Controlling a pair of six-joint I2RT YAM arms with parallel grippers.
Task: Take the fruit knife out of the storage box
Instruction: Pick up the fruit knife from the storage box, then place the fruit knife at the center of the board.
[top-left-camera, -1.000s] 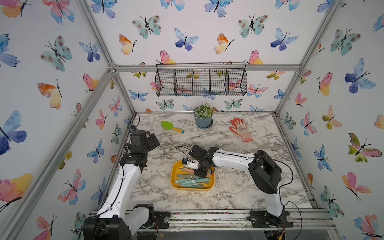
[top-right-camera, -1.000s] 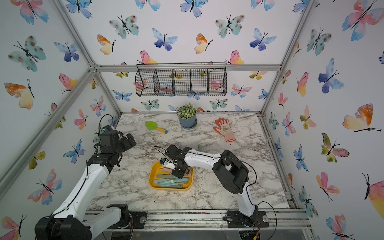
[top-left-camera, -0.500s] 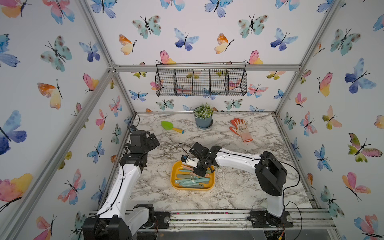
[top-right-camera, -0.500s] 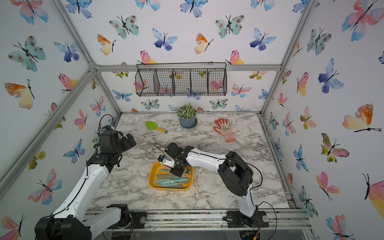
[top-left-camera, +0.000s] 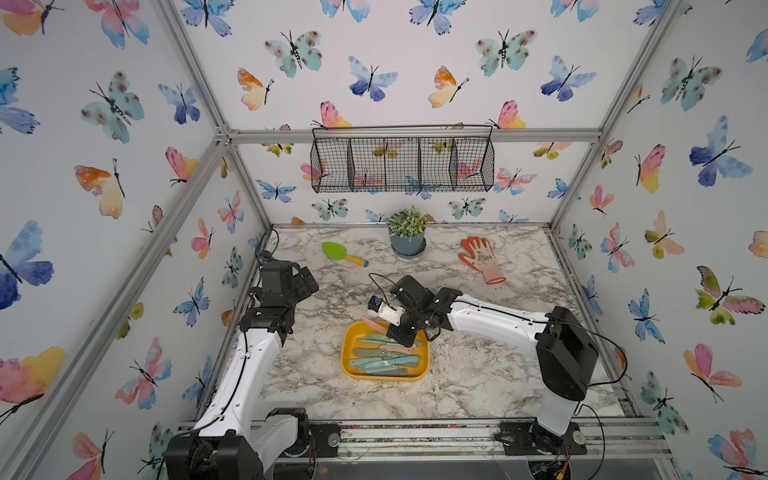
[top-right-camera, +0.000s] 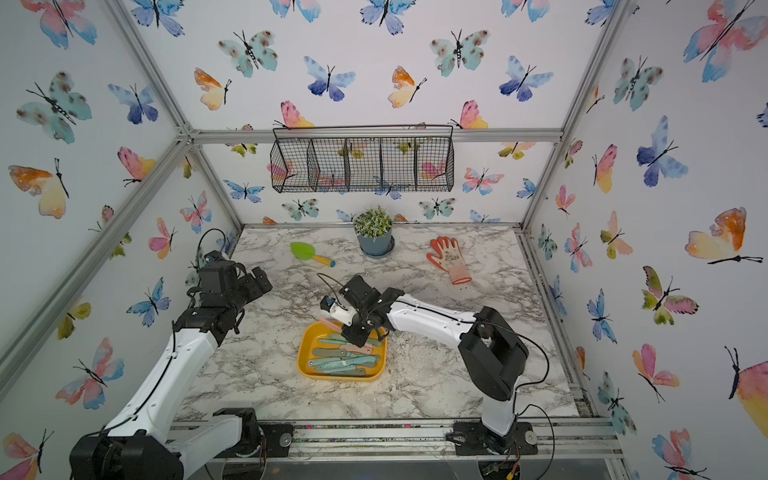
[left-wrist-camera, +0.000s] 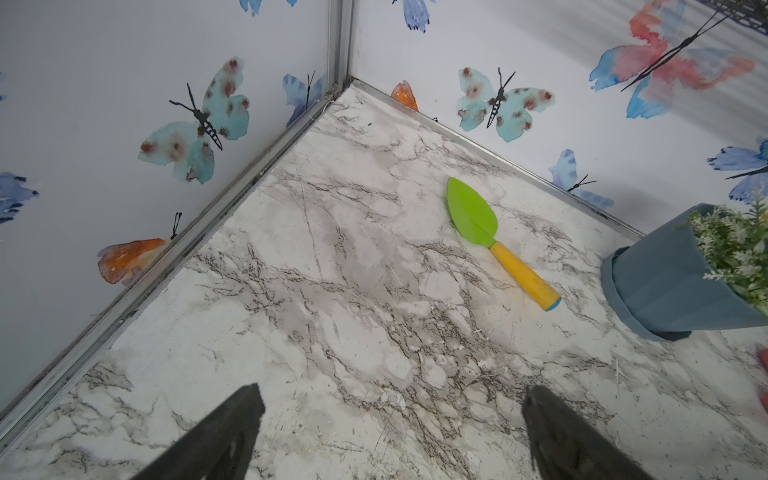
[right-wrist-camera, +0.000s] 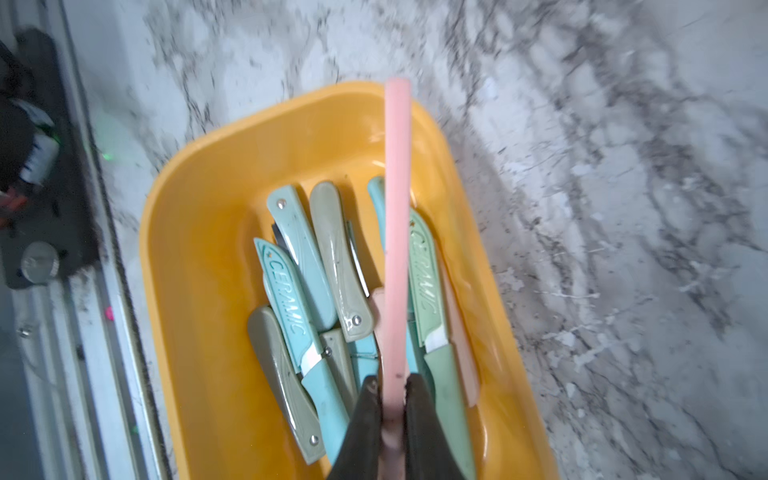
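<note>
The right jaws are pinched shut on one end of the pink fruit knife (right-wrist-camera: 397, 232), gripping it edge-on; the knife is raised over the yellow storage box (right-wrist-camera: 166, 249), and its free end reaches past the box's rim toward the bare table (right-wrist-camera: 623, 208). The hold is thin and far from the knife's middle, so I judge that it may pivot or slip in the jaws and drop back onto the pile; a low sweep could also snag the rim or drag a neighbouring knife along. The left jaws stand wide apart and empty, well away near the side wall. Counted: one knife held; seven or eight more in the box, teal, grey-green, green and pink, overlapping too much for a sure figure; one box; one wire basket (top-left-camera: 401, 166); one potted plant (top-left-camera: 407, 232); one green trowel (top-left-camera: 343, 253); one orange glove (top-left-camera: 482, 259).
</note>
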